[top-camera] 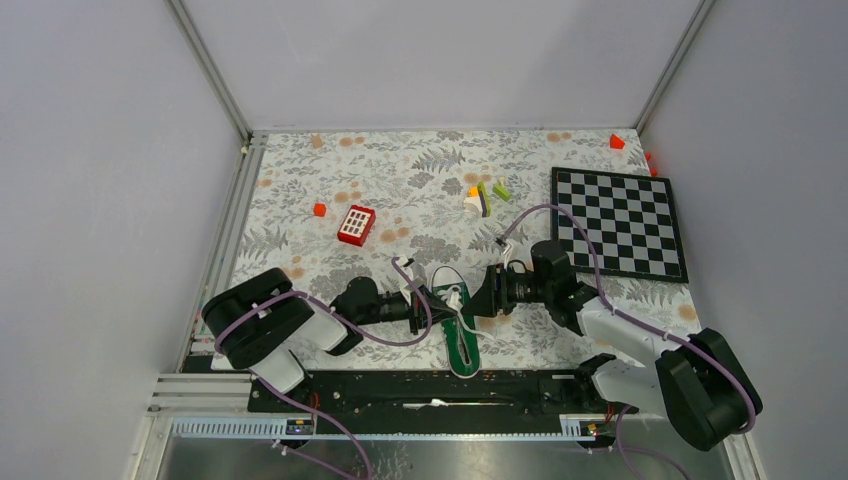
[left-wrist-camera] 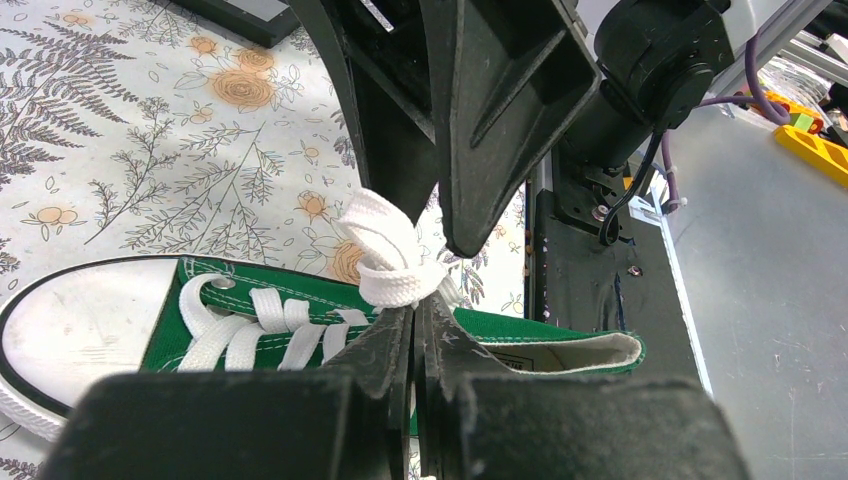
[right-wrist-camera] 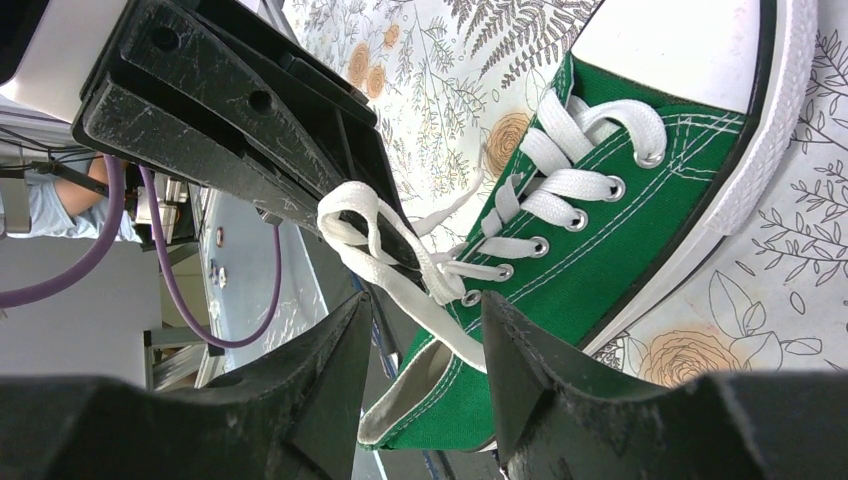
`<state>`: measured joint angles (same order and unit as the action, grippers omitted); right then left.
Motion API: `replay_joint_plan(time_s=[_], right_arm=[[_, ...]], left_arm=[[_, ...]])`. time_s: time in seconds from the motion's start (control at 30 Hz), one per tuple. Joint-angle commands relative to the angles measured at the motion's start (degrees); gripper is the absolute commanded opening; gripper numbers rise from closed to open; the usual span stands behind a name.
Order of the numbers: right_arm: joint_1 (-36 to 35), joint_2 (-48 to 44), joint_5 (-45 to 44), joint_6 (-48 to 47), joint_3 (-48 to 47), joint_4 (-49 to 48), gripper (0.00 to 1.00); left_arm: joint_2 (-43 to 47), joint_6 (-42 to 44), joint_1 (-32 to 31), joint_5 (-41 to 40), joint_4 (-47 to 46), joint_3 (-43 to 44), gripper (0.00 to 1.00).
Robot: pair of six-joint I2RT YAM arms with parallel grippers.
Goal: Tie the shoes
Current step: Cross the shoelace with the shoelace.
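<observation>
Sneaker (top-camera: 460, 335) | between left fingers (left-wrist-camera: 385, 345) and right fingers (right-wrist-camera: 560, 400) | left pinching lace (left-wrist-camera: 395, 262)

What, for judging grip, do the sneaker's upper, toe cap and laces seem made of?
Upper: matte green canvas, judging by the woven look and stitched seams. Toe cap: smooth white rubber, probably; faintly scuffed. Laces: flat white woven fabric, cotton or polyester; they fold softly.
</observation>
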<state>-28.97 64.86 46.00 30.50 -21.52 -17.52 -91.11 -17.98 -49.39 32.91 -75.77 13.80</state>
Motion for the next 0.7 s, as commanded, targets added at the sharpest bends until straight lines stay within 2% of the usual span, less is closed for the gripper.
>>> replay_joint_plan(time_s=[0.0, 0.3, 0.67], right_arm=[[0.50, 0.67, 0.04, 0.31, 0.01, -3.19, 0.51], [0.49, 4.66, 2.49, 1.83, -1.17, -7.30, 0.42], [0.75, 4.23, 4.72, 5.78, 1.39, -13.25, 0.43]], left_arm=[[0.85, -0.04, 0.09, 2.53, -3.60, 1.14, 0.00], [0.61, -0.30, 0.08, 2.69, -3.69, 1.40, 0.00], [0.68, -0.39, 0.15, 2.79, -3.55, 1.31, 0.00]])
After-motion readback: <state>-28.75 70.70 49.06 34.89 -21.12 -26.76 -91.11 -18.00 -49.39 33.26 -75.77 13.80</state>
